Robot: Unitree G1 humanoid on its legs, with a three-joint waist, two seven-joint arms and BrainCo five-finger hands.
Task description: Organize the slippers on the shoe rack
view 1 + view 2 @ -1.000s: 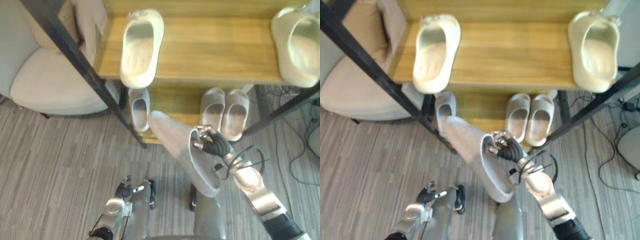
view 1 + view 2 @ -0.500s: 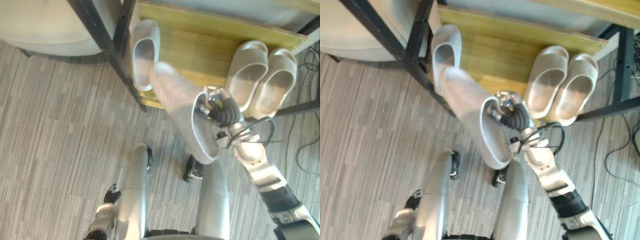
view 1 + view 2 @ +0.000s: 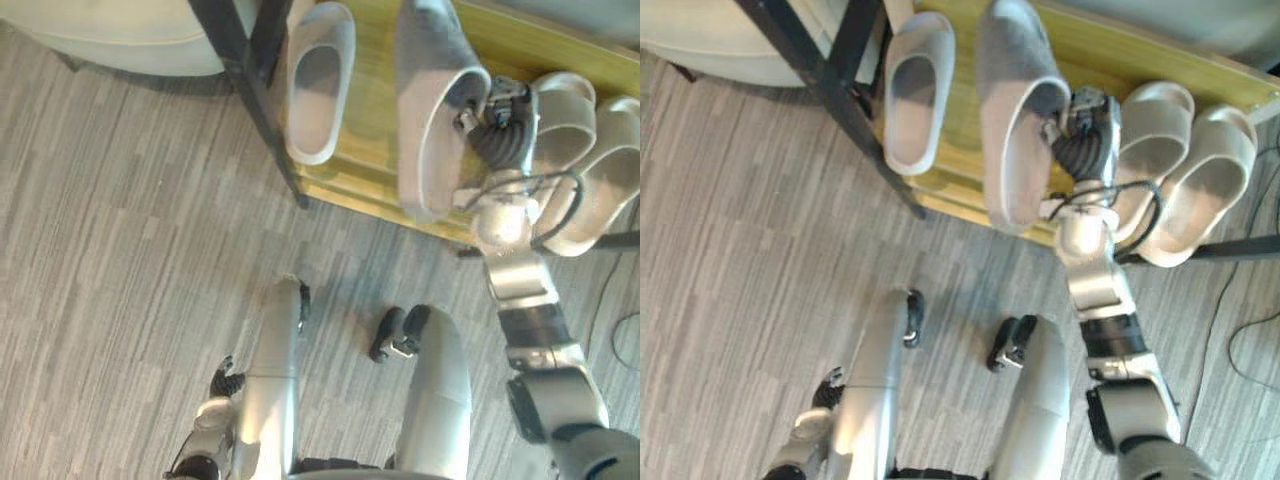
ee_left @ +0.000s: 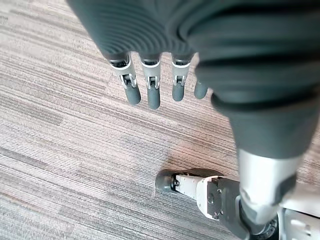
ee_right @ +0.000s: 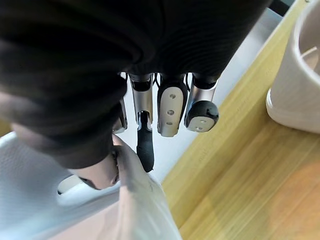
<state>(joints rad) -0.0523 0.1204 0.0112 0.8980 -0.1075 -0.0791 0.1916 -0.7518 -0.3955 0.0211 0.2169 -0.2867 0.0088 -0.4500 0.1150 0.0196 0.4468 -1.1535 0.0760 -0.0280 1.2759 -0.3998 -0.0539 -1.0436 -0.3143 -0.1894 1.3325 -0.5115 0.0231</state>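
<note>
okay, slipper (image 3: pixel 428 110) is up in the right hand (image 3: pixel 497 135), toe pointing into the rack and heel hanging out past the front edge of the shelf (image 3: pixel 372 120). it's grey, opening facing up at me. it sits over the wood between the lone slipper (image 3: pixel 318 95) on its left and the pair (image 3: pixel 570 110) on its right. i can't tell whether the sole is touching the shelf or just above it.

the grip: right hand is on the slipper's right side, curled over the opening's rim. in the right wrist view i've got the thumb and one finger nipping that pale rim, the other fingers bent just beside it, and the yellow wood of the shelf showing past them with one of the pair at the edge.

lone slipper lies flat on the shelf, toe inward, just beside the black post (image 3: pixel 255 100) of the rack, close to the held one but apart from it. the pair lie side by side, partly behind my right hand and wrist.

left hand (image 4: pixel 150 30) hangs low by my side over the grey striped floor (image 3: pixel 120 250), fingers straight and loose, nothing in it. pale cushion (image 3: pixel 120 30) at the far left, past the post.
</note>
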